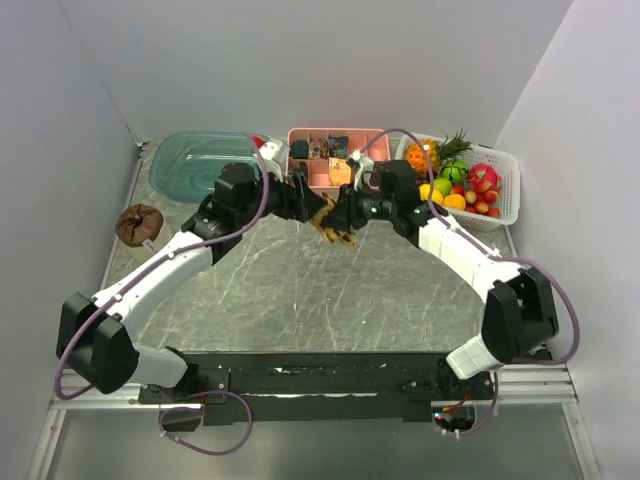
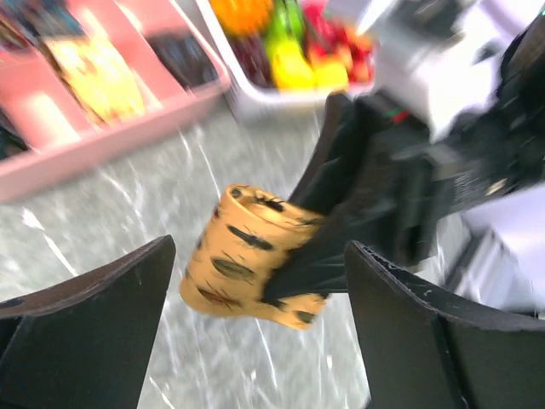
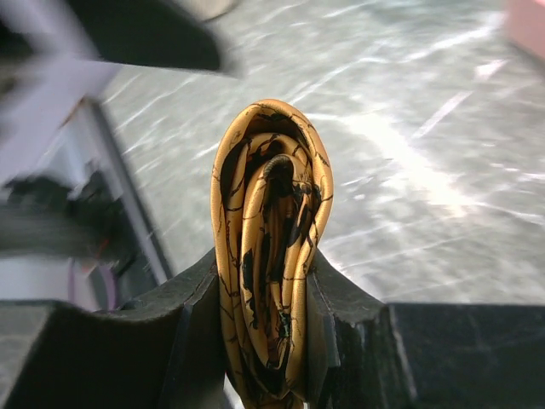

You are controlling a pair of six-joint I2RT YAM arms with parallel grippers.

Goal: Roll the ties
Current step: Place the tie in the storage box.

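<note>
The golden-yellow tie with dark pattern is rolled into a tight coil [image 3: 271, 247]. My right gripper [image 3: 266, 324] is shut on it, squeezing the coil flat between both fingers and holding it above the table. In the top view the rolled tie [image 1: 333, 223] hangs between the two grippers at the table's middle back. My left gripper [image 2: 255, 341] is open, its fingers wide apart just in front of the roll [image 2: 247, 256], not touching it. In the top view the left gripper [image 1: 303, 203] is just left of the roll and the right gripper [image 1: 348, 212] just right of it.
A pink compartment tray [image 1: 300, 135] with small fabric bundles stands behind the grippers. A white basket [image 1: 508, 190] of toy fruit is at the back right. A blue-green plastic tub [image 1: 190, 165] sits at the back left, a brown rolled bundle [image 1: 138, 224] on the left edge.
</note>
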